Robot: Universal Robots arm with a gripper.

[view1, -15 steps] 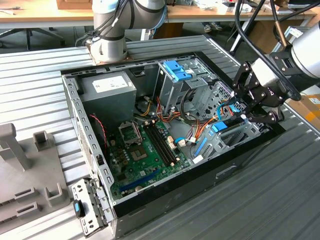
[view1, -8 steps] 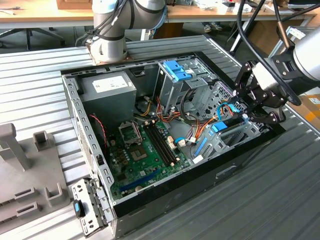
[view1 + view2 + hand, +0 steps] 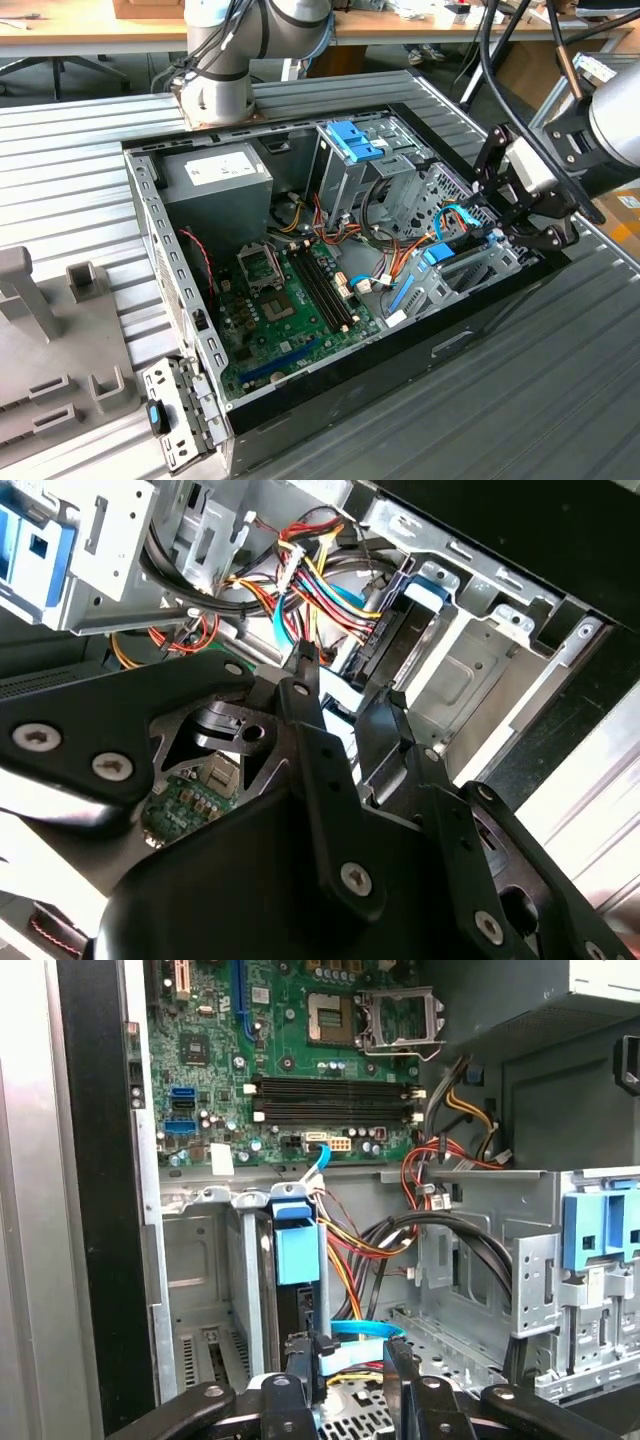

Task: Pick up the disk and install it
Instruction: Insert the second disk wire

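Note:
The disk stands on edge inside the metal drive bay at the case's front corner. Its blue rail faces up and a light blue data cable runs to it. In the second wrist view the disk is a dark slab beside its blue rail, with bundled power wires next to it. In the exterior view the disk lies near the case's right wall. My gripper hovers just above the bay, open; one fingertip is close to the disk's end. The gripper holds nothing.
The open computer case lies on a ribbed metal table. Inside are the motherboard, a grey power-supply box and a metal cage with a blue latch. Loose wires cross beside the bay. A grey fixture stands on the exterior view's left.

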